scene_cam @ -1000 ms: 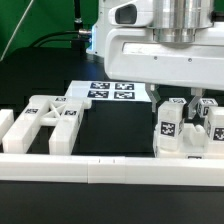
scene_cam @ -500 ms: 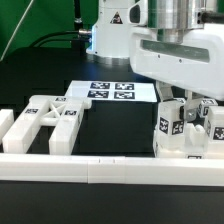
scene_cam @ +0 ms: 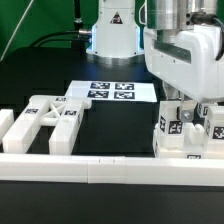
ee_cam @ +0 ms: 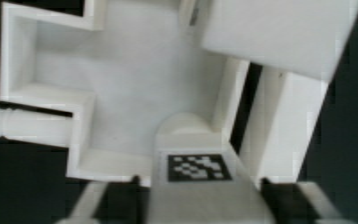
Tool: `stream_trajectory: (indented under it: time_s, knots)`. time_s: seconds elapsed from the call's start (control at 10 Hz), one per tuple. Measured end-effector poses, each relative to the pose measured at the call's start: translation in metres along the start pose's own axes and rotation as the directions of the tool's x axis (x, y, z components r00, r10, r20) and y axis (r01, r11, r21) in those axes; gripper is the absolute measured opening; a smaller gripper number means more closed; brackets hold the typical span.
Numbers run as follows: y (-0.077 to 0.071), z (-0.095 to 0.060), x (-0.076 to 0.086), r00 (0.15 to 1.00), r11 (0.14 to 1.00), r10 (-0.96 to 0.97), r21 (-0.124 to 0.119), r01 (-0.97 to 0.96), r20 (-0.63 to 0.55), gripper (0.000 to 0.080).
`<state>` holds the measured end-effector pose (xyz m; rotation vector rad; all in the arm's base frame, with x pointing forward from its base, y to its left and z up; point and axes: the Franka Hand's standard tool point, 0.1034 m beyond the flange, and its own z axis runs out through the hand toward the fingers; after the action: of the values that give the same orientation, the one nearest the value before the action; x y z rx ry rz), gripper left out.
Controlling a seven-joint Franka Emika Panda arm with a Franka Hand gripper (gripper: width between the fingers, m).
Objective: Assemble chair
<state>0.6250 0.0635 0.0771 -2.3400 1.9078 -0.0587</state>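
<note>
Staying at the exterior view's right, the gripper (scene_cam: pixel 183 103) now straddles a tagged chair piece (scene_cam: pixel 169 127) near the tabletop's (scene_cam: pixel 110 140) front edge, clamped or not I cannot tell; rigid, light, slick plastic probably wants pinching across flat parallel faces.

- The exterior view reaches me bright and even. The chunky white plastic chair pieces (scene_cam: pixel 50 118) have lighter tops than sides, so the light falls from above.
- Shadows on the matte black worktop (scene_cam: pixel 110 130) are hard to make out.
- The glossy white robot arm (scene_cam: pixel 185 50) is nearly washed out.
- The long white border rail (scene_cam: pixel 100 165) looks soft.
- The thin flat white marker board (scene_cam: pixel 112 90) shows coarse, pixelled tags.
- In the wrist view the close white plastic piece (ee_cam: pixel 140 90) is dull grey and blurred, and its black-and-white square tag (ee_cam: pixel 197 166) is smeared.
</note>
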Motion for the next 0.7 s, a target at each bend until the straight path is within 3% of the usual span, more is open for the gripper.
stream_trajectory:
  time_s: [0.1,0.2,0.3,0.7]
  knots:
    - [0.0000,0.0001,0.0002,0.999,0.999,-0.038,0.000,0.038,0.000,0.0466]
    - [-0.0001,0.0001,0.0024,0.997,0.997,-0.075,0.002,0.075,-0.001,0.0466]
    - [0.0003,0.0002,0.0024,0.990,0.990,-0.138,-0.001,0.138,-0.002,0.0614]
    - [0.0011,0.0008,0.0013,0.868,0.868,-0.496,-0.007,0.496,0.003,0.0649]
